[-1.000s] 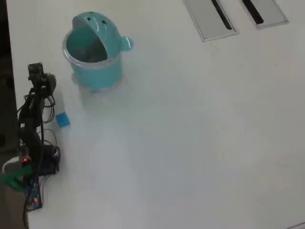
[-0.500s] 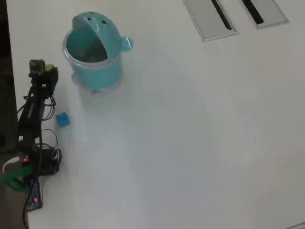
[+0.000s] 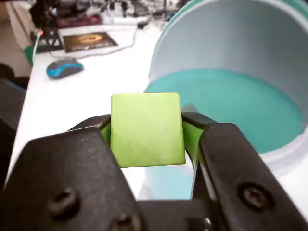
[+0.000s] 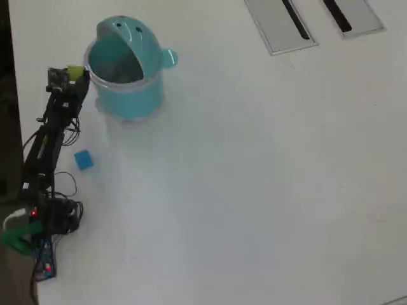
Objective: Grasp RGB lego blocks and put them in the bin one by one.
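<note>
The black jaws of the gripper [image 3: 147,132] are clamping a small yellowish-green square plastic block [image 3: 147,130] from both sides, its flat face turned toward the wrist camera. Just beyond it, the round teal-blue plastic bin [image 3: 240,103] is standing with its mouth open, and the block is hanging near the bin's rim, on the left of the bin in the overhead view [image 4: 76,72]. In that overhead view the bin [image 4: 127,95] is sitting on the white surface [image 4: 254,178] with its domed lid tipped back, two dark dots on the lid and a small knob on its right side. A small blue block [image 4: 83,159] is lying on the surface beside the arm, well apart from the bin. Two flat grey slotted plates [image 4: 280,25] are set into the surface at the top right, far from everything else. In the wrist view a blue computer mouse [image 3: 64,67] and a dark booklet [image 3: 86,42] are lying beyond the gripper.
</note>
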You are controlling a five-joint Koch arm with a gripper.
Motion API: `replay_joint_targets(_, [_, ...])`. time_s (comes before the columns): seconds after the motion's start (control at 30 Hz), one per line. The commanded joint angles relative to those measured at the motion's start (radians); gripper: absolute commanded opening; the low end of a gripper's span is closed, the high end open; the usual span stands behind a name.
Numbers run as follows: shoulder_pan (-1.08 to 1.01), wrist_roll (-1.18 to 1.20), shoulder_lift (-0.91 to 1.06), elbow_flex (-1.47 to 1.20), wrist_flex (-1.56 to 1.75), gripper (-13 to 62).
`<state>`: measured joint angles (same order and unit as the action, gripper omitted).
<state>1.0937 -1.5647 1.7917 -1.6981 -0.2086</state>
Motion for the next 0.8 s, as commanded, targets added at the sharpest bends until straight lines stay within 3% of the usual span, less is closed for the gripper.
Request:
replay_joint_targets(0.0, [-0.032, -0.003, 0.02, 0.14, 0.02, 14.0])
replay_joint_targets(0.43, [-0.138, 0.0, -0.463, 0.56, 0.127, 14.2])
replay_joint_targets(0.77, [-0.163, -0.135, -0.442, 0.529, 0.14, 25.5])
